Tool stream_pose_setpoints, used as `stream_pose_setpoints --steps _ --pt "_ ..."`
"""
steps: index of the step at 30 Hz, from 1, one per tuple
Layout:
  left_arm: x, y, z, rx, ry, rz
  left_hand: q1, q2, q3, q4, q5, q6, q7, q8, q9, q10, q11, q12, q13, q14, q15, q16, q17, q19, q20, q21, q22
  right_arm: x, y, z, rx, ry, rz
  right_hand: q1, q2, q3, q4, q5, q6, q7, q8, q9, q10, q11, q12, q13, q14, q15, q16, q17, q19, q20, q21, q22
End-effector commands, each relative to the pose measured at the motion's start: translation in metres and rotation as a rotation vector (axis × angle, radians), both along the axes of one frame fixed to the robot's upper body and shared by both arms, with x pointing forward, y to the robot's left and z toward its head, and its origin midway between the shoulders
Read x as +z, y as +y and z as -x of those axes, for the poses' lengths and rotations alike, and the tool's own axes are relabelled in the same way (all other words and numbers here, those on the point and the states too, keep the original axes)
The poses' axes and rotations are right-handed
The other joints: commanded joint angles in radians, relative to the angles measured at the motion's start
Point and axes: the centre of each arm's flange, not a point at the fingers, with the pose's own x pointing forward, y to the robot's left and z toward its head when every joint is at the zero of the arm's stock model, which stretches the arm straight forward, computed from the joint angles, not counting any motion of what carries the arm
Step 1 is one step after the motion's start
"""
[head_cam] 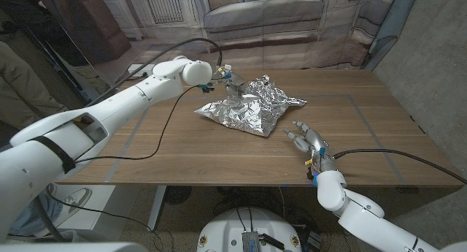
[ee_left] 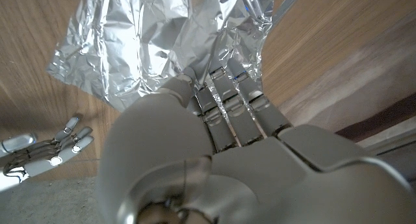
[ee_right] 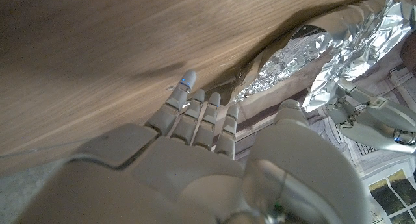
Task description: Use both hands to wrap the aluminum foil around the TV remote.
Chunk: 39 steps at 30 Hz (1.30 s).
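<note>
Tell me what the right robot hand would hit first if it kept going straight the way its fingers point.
Likely the near edge of the crumpled aluminum foil: the right robot hand points toward it, bare table between. Depth is uncertain.

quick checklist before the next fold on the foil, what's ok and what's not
1. Foil on the table, away from its edges: ok.
2. Left hand on the foil's far edge: ok; whether it actually grips: cannot tell.
3. Right hand on the foil: not ok; it is beside the near right corner, apart, fingers spread.
4. Remote covered: ok, none showing; its position under the foil: cannot tell.
5. Foil wrapped tight: not ok, loosely crumpled.
</note>
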Motion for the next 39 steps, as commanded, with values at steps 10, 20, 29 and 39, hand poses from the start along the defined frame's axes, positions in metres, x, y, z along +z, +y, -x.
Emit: stream_pose_setpoints --steps 10,20,29,39 --pt "-0.067 -0.026 0.007 -0.146 -0.295 -0.134 -0.006 -0.011 0.012 -0.005 -0.001 0.021 -0.005 0.003 -0.014 0.009 -0.013 0.049 0.101 -0.020 -0.049 -0.016 0.003 -0.014 -0.011 0.014 0.002 -0.003 -0.002 0.000 0.008 0.005 -0.003 -0.008 0.001 0.005 -0.002 -0.004 0.006 -0.001 0.005 0.003 0.011 0.001 0.006 0.003 0.012 -0.015 0.002 0.002 0.008 -0.001 -0.007 0.003" --pt "-0.084 -0.032 -0.003 -0.156 -0.287 -0.165 -0.010 -0.015 0.017 -0.007 -0.001 0.021 -0.012 0.002 -0.024 0.004 -0.014 0.033 0.096 -0.035 -0.049 -0.022 0.003 -0.026 -0.012 0.015 0.003 -0.007 -0.002 0.000 0.007 0.025 -0.007 -0.009 0.001 0.006 -0.003 -0.004 0.006 -0.001 0.004 0.002 0.012 0.001 0.005 0.003 0.012 -0.013 0.001 0.002 0.009 -0.002 -0.010 0.003" --pt "-0.096 -0.045 -0.018 -0.172 -0.249 -0.164 -0.012 -0.016 0.022 -0.009 -0.002 0.021 -0.013 0.001 -0.033 0.004 -0.015 0.024 0.097 -0.042 -0.049 -0.024 0.003 -0.035 -0.009 0.017 0.002 -0.010 -0.004 0.000 0.004 0.041 -0.012 -0.009 0.001 0.006 -0.004 -0.003 0.006 -0.001 0.004 0.002 0.012 0.001 0.004 0.003 0.013 -0.014 0.000 0.002 0.009 -0.002 -0.012 0.003" --pt "-0.113 -0.060 -0.024 -0.201 -0.257 -0.200 -0.024 -0.020 0.029 -0.012 -0.003 -0.052 -0.022 -0.029 -0.056 -0.065 -0.015 -0.055 0.067 -0.108 -0.040 -0.038 0.006 -0.084 0.006 0.012 0.002 -0.006 -0.009 0.000 -0.004 0.040 -0.005 -0.011 0.001 0.006 -0.004 -0.004 0.006 -0.002 0.003 0.002 0.012 0.000 0.004 0.003 0.013 -0.014 -0.001 0.002 0.010 -0.002 -0.014 0.003"
